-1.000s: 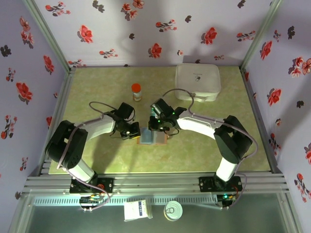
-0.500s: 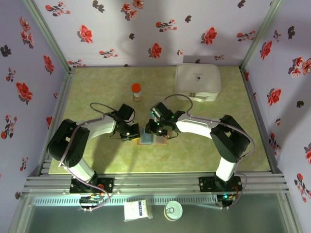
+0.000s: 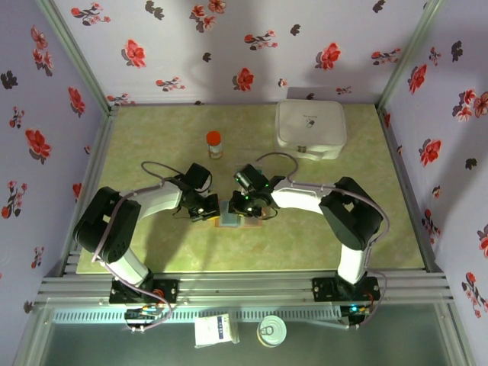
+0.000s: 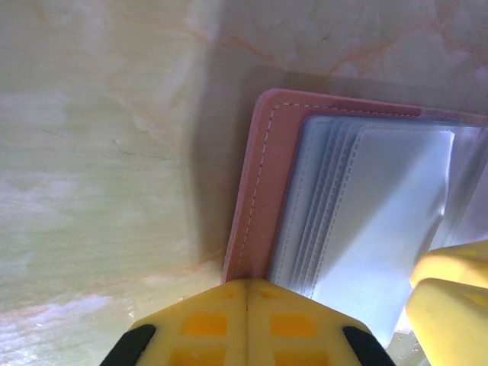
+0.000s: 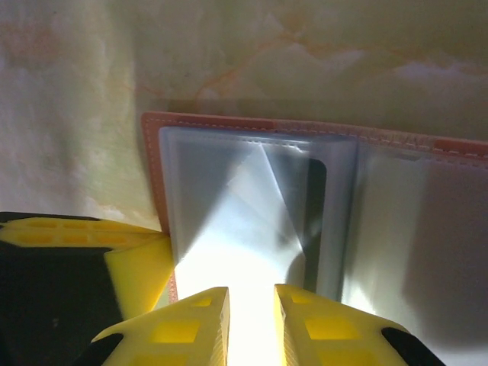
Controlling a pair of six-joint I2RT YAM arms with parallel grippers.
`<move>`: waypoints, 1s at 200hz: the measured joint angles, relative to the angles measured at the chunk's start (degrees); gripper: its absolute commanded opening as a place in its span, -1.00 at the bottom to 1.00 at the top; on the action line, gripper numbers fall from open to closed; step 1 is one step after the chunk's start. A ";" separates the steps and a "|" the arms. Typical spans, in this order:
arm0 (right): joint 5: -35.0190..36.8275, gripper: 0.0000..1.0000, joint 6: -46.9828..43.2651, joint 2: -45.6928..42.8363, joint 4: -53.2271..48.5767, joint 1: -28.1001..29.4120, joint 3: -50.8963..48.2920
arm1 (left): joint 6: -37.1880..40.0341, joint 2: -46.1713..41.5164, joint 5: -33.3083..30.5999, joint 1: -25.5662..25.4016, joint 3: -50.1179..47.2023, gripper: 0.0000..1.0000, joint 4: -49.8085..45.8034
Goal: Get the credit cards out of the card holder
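Touching stitched card holder [image 4: 255, 191], left pincer [image 4: 245, 305] shut; right pincer [image 5: 252, 320] slightly parted, grip unclear.

The bench [image 3: 152, 137] has a pale green-yellow marbled top. The card holder [image 3: 229, 222] lies directly on it between the left fingers [image 4: 206, 324] and the right fingers [image 5: 191, 328]. It is opened flat, with its brown stitched border outermost and its clear pocket pages facing up. In the left wrist view its rounded corner sits just ahead of the left fingers' tips, with bare bench off to their left. In the right wrist view the pocket pages lie just ahead of the right fingers, and bare bench runs beyond the holder's far edge. A small orange-capped bottle [image 3: 215, 144] stands well beyond both pairs of fingers. A white rounded case [image 3: 309, 130] rests farther back, to the right of the right fingers.
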 measured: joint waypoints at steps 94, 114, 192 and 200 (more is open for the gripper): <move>2.78 -0.56 -0.59 -0.57 -2.51 0.00 0.04 | 0.00 0.00 0.00 0.00 0.00 -0.91 0.02; 3.56 -0.57 -0.63 -0.87 -3.30 0.00 0.04 | 0.00 0.00 0.00 0.00 0.00 -0.91 0.02; 4.00 -0.64 -0.63 -1.01 -3.48 -0.02 -0.57 | 0.00 -0.42 -0.04 0.00 0.00 -0.91 -0.15; 4.02 -0.65 -0.63 -1.05 -3.45 -0.02 -0.72 | 0.00 -0.66 -0.09 0.00 0.00 -0.91 -0.31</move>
